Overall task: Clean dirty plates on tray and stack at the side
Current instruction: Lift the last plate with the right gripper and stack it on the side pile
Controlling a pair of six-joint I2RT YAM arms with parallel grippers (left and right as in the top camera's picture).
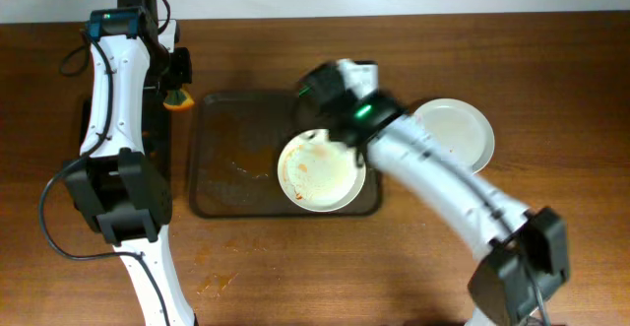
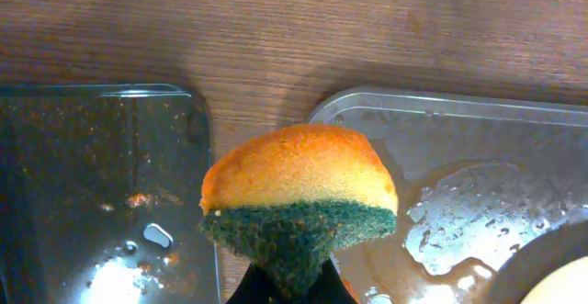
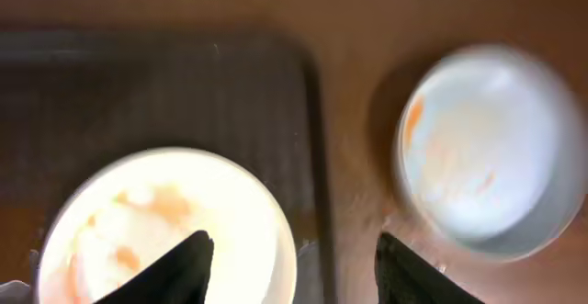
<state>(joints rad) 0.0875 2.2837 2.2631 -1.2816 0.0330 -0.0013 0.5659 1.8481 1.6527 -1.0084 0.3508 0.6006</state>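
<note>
Your right pincer [image 3: 289, 269] is open, with its two black fingers [image 3: 170, 272] wide apart. It hangs over the right end of the tray [image 1: 221, 183], in the middle of the top view. The wrist picture is blurry, so go slow here.

The dirty plate [image 1: 322, 173] lies flat on the right end of the tray. It has orange smears on its face. Its right rim looks like it sits between your fingers. So I think the step now is to take hold of this plate. Come down with one finger inside the rim and one outside. Pinch only the rim, not the tray wall just beside it. Lift gently, so the plate does not slip.

Your left pincer [image 2: 289, 290] is closed tight on the sponge [image 2: 299, 203]. It holds the green part, and the orange part sticks out. It waits near the upper left corner of the tray, over the gap between the tray and the black tray [image 2: 92, 185]. Bring the plate toward it.

A second plate [image 1: 455, 134] sits on the table [image 1: 551, 90] to the right, off the tray. It shows a bit of orange too. I can't see a third plate.
</note>
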